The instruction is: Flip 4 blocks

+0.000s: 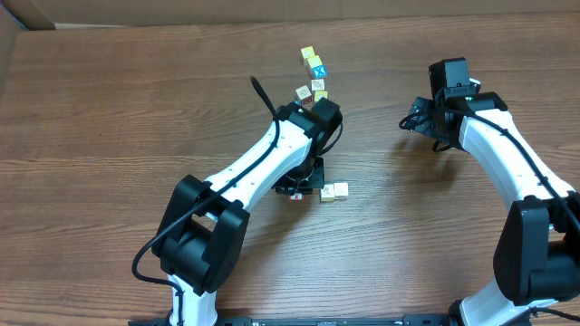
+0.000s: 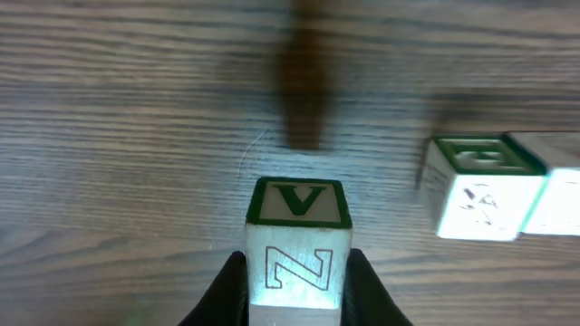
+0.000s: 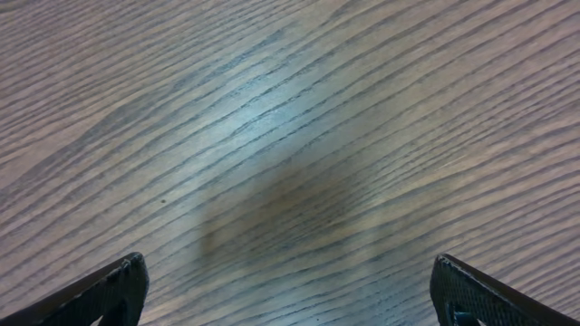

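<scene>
Left gripper pinches a square-edged wooden block

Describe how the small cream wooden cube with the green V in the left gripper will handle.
The cream wooden cube with the green V looks rigid; the left gripper likely won't deform it. Flat faces suggest it sits rather than rolls. Small, so probably light and nudged easily across the wooden table.

Wood-grain table fills the view, and a blue X cube sits up near its far edge.
</scene>
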`<action>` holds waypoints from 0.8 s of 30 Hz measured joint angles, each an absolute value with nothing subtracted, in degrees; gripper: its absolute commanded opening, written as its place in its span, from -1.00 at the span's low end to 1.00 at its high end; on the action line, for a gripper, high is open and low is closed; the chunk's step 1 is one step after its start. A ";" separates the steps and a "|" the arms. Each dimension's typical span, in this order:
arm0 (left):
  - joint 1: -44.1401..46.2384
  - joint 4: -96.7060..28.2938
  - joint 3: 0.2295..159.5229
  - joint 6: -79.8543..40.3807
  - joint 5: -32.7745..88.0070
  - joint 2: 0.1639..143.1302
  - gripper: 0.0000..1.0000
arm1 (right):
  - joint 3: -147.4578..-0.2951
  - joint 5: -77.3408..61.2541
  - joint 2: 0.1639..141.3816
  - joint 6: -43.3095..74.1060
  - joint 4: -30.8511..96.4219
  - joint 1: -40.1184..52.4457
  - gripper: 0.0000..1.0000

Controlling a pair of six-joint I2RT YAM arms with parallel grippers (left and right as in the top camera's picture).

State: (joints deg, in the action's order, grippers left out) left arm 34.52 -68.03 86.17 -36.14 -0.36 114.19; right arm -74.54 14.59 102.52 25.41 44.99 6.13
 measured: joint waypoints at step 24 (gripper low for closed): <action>33.45 -65.76 83.99 -34.54 3.88 114.21 -0.35 | -74.54 14.57 102.52 25.39 44.99 6.13 1.00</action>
State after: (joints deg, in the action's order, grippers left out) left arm 33.45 -65.76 83.99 -34.54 3.88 114.21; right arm -74.54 14.57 102.52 25.39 44.99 6.13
